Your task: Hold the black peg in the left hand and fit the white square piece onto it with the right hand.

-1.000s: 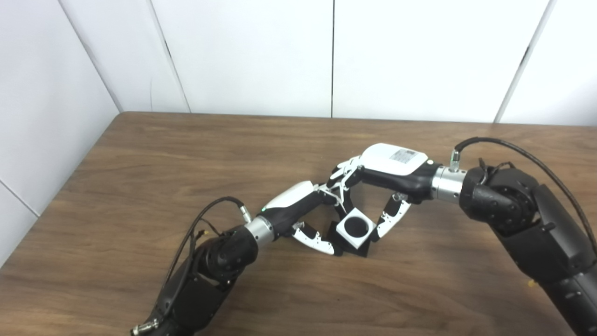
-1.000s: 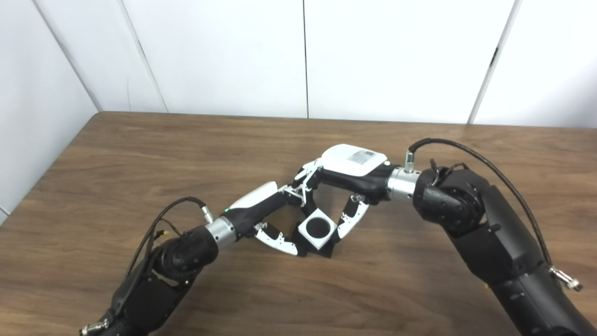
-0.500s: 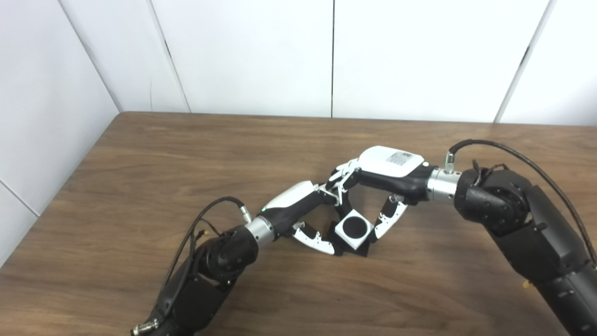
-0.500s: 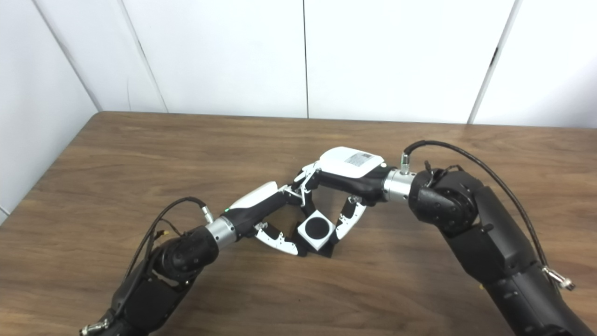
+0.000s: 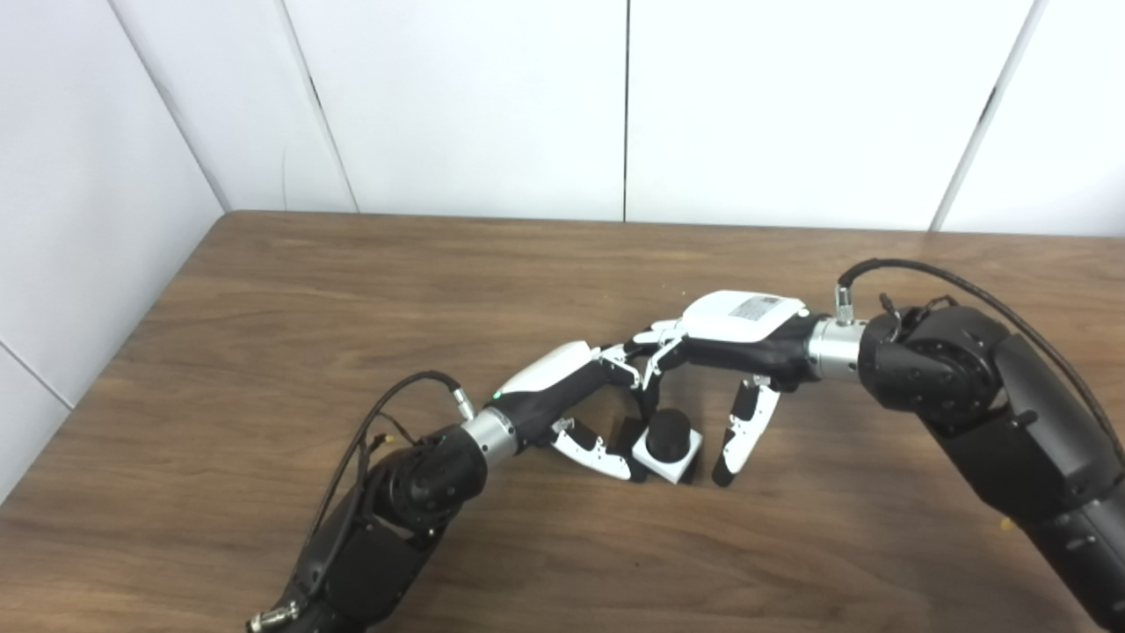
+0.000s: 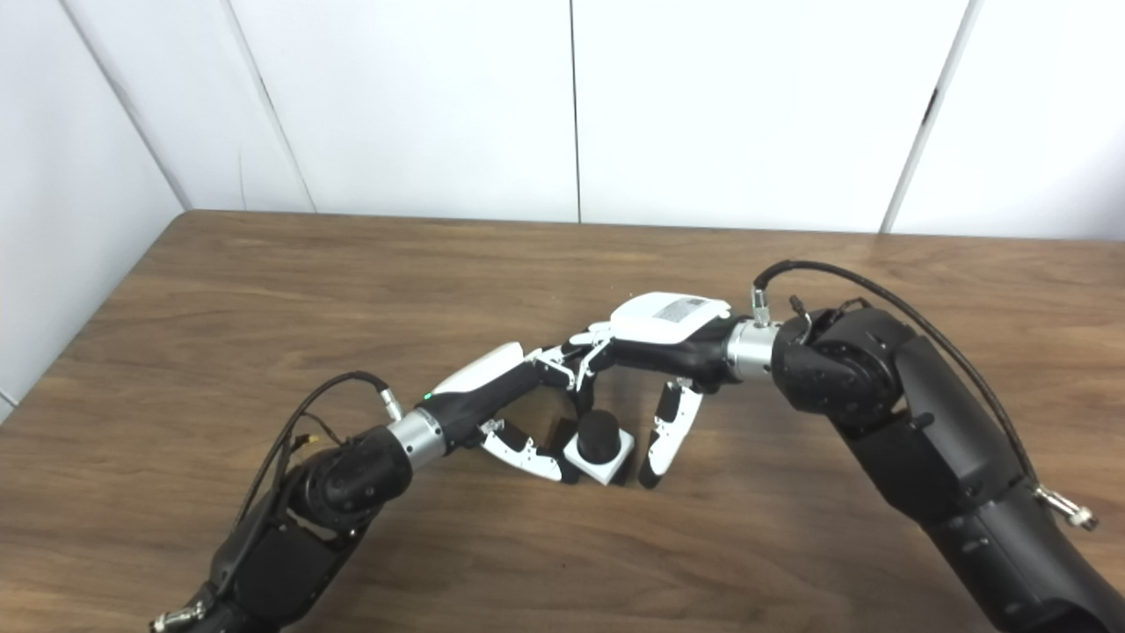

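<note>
Resting low on the wooden table [image 5: 264, 290] in the left eye view, the white square piece [image 5: 668, 459] is sitting seated over the black peg [image 5: 670, 432], whose rounded top is poking up through its middle, with the black base showing at the edges beneath. The left hand [image 5: 571, 387] is gripping this base, its thumb pressing against the near-left side. The right hand [image 5: 738, 338] is hovering just above and to the right, its fingers spread apart and holding nothing, its thumb pointing down beside the piece without clearly touching it. Moving to the right eye view, the left hand [image 6: 505, 387] is clamping the peg [image 6: 598, 434] with the white square piece [image 6: 599, 457] on it, while the right hand [image 6: 672, 338] is standing open above.
</note>
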You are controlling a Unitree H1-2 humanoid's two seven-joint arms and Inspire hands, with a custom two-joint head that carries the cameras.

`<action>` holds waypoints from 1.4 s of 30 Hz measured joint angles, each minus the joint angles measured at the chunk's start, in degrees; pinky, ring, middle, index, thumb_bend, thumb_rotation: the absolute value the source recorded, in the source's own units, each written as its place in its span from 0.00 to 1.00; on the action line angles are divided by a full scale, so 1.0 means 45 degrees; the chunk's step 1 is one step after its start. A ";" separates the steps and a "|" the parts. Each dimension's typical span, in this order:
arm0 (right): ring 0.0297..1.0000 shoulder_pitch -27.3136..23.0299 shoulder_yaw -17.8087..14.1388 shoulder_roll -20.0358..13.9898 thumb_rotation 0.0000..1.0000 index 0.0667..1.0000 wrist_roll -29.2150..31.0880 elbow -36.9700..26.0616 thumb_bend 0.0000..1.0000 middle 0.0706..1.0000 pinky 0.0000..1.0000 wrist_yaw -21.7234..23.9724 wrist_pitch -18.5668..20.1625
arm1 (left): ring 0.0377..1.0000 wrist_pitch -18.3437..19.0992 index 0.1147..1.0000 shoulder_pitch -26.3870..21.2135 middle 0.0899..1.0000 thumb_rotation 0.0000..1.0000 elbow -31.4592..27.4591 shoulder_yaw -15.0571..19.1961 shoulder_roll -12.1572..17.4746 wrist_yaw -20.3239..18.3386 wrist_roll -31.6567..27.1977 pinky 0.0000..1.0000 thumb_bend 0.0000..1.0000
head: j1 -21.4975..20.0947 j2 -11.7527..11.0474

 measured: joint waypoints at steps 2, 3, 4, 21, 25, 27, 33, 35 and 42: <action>0.97 -0.0001 0.0006 -0.0003 0.36 0.84 -0.0035 0.0000 0.95 0.96 0.92 0.0000 0.0014 | 1.00 -0.0002 0.43 0.0000 0.98 0.08 0.0000 0.0000 0.0003 0.0000 0.0001 1.00 0.52 | 0.0000 0.0000; 0.97 -0.0002 0.0009 -0.0013 0.36 0.84 -0.0062 0.0000 0.95 0.96 0.92 0.0000 0.0013 | 1.00 -0.0001 0.43 0.0001 0.98 0.08 0.0000 0.0003 0.0002 0.0000 0.0001 1.00 0.52 | -0.0019 -0.0019; 0.97 -0.0002 0.0011 -0.0031 0.36 0.84 -0.0094 0.0000 0.95 0.96 0.92 -0.0001 0.0013 | 1.00 -0.0002 0.43 0.0001 0.98 0.08 0.0000 0.0005 0.0003 0.0000 0.0001 1.00 0.52 | -0.0020 -0.0020; 0.94 0.0207 -0.0763 -0.0808 0.28 0.78 -0.0017 0.0162 0.90 0.92 0.86 -0.0062 0.0444 | 1.00 -0.0081 0.43 0.0038 0.98 0.08 -0.0006 0.0055 0.0059 0.0000 -0.0084 1.00 0.52 | -0.0585 -0.0059; 0.93 0.0536 -0.1333 -0.0795 0.25 0.76 0.0194 0.0427 0.89 0.91 0.84 -0.0448 0.0695 | 1.00 -0.0124 0.43 0.0045 0.98 0.08 -0.0005 0.0060 0.0094 0.0000 -0.0091 1.00 0.52 | -0.0781 -0.0059; 0.93 0.0787 -0.1666 -0.0757 0.24 0.76 0.0338 0.0449 0.88 0.91 0.84 -0.0864 0.0775 | 1.00 -0.0134 0.43 0.0050 0.98 0.08 -0.0005 0.0062 0.0107 0.0000 -0.0102 1.00 0.52 | -0.0878 -0.0078; 0.88 0.1514 -0.2747 -0.0299 0.18 0.73 0.0715 0.0464 0.86 0.89 0.77 -0.2161 0.1630 | 1.00 -0.0152 0.43 0.0067 0.98 0.08 -0.0006 0.0077 0.0149 0.0000 -0.0125 1.00 0.52 | -0.1230 -0.0117; 0.86 0.1896 -0.3121 -0.0113 0.17 0.73 0.0692 0.0453 0.84 0.88 0.71 -0.2888 0.1794 | 1.00 -0.0163 0.43 0.0072 0.98 0.07 -0.0007 0.0080 0.0150 0.0000 -0.0137 1.00 0.52 | -0.1269 -0.0098; 0.81 0.3188 -0.3862 0.0527 0.15 0.73 0.0908 0.0282 0.79 0.86 0.67 -0.4372 0.2493 | 1.00 -0.0295 0.43 0.0139 0.98 0.07 -0.0008 0.0176 0.0324 -0.0011 -0.0433 1.00 0.52 | -0.2187 -0.0176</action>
